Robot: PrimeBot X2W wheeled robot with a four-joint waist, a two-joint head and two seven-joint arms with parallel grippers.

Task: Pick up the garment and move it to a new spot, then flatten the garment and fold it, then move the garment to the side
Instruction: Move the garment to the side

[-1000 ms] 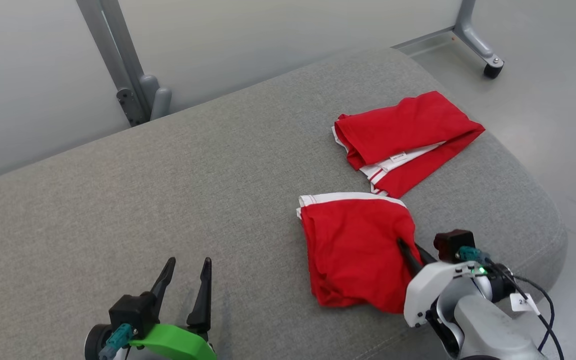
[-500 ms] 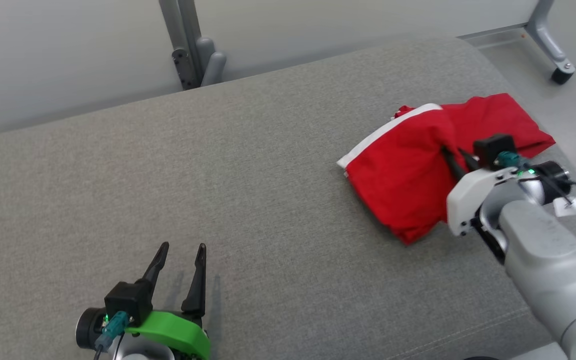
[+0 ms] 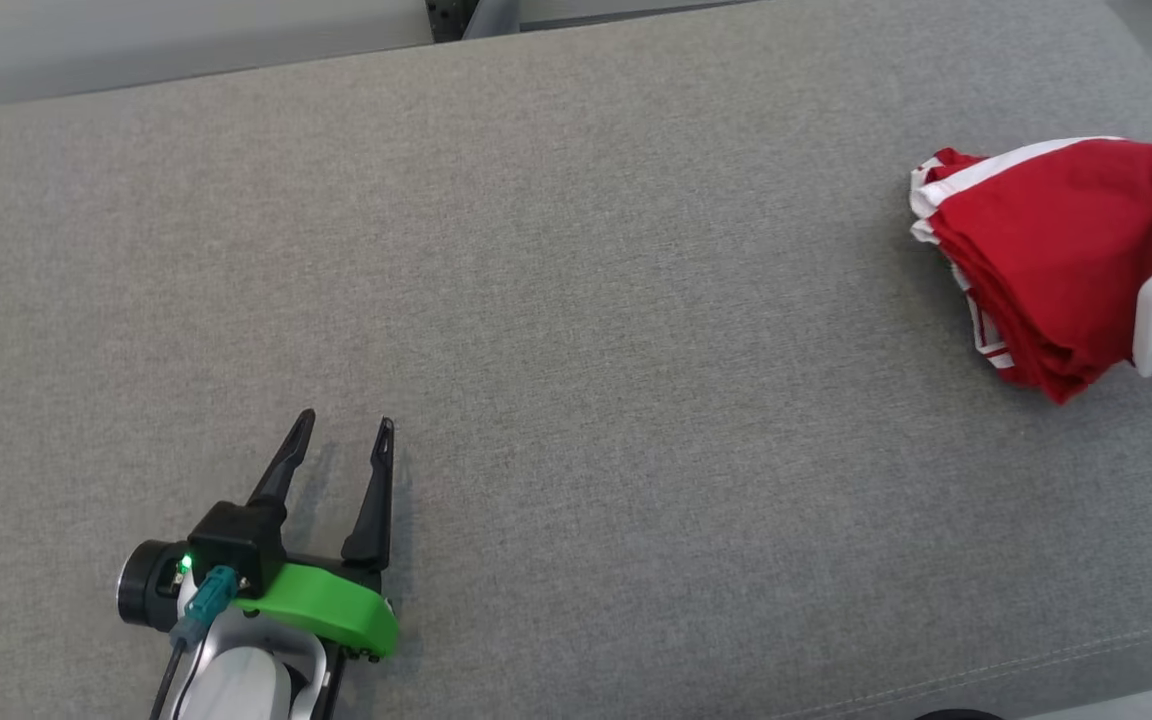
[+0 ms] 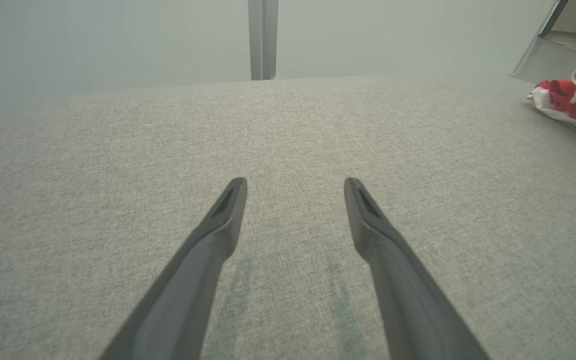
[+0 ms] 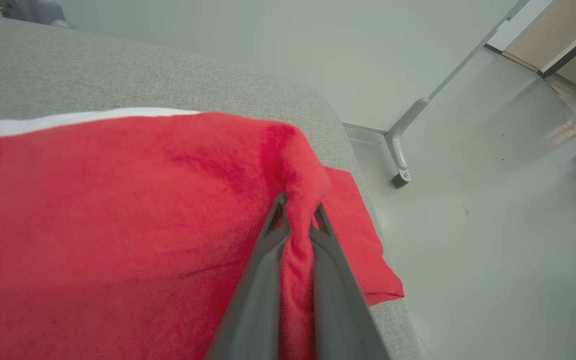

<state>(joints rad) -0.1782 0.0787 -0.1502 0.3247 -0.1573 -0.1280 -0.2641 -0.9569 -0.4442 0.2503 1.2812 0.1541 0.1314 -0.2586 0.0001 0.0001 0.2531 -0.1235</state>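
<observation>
My right gripper [image 5: 295, 207] clamps a bunched ridge of the soft, surely light garment [image 3: 1046, 250], frame's right edge; my left gripper [image 3: 344, 432] gapes empty.

Grey fabric cushion [image 3: 576, 300] spans the scene, with a rounded corner at far right. Grey metal post [image 4: 263, 40] stands upright behind its far edge, against a pale wall [image 4: 118, 40]. Right of cushion: glossy pale floor [image 5: 493, 240], bent metal leg [image 5: 398, 155] with dark foot.
</observation>
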